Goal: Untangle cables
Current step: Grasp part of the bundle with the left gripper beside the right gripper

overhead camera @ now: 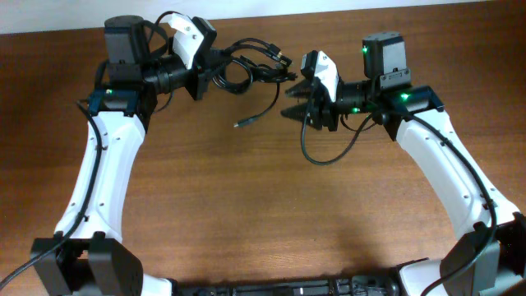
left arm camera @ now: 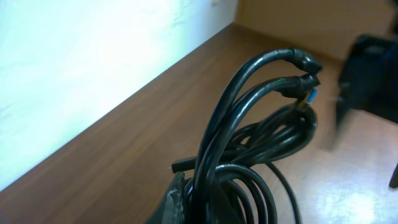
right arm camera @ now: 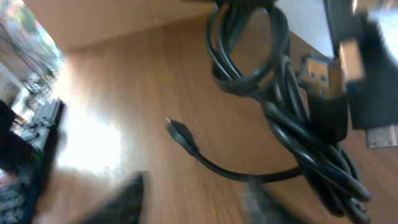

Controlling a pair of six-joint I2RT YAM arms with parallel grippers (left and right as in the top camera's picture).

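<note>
The cables are a bundle of thin black cords with plug ends, held above the table at the back. My left gripper is shut on the bundle's left side. In the left wrist view the looped cords rise out of the jaws. One cord hangs down to a loose plug end. My right gripper is open and empty, just right of the bundle. In the right wrist view the bundle with a blue USB plug and the loose plug lie ahead of its spread fingers.
A black wire loop hangs from the right arm over the wooden table. The pale wall runs along the table's far edge. The arms' bases stand at the front corners.
</note>
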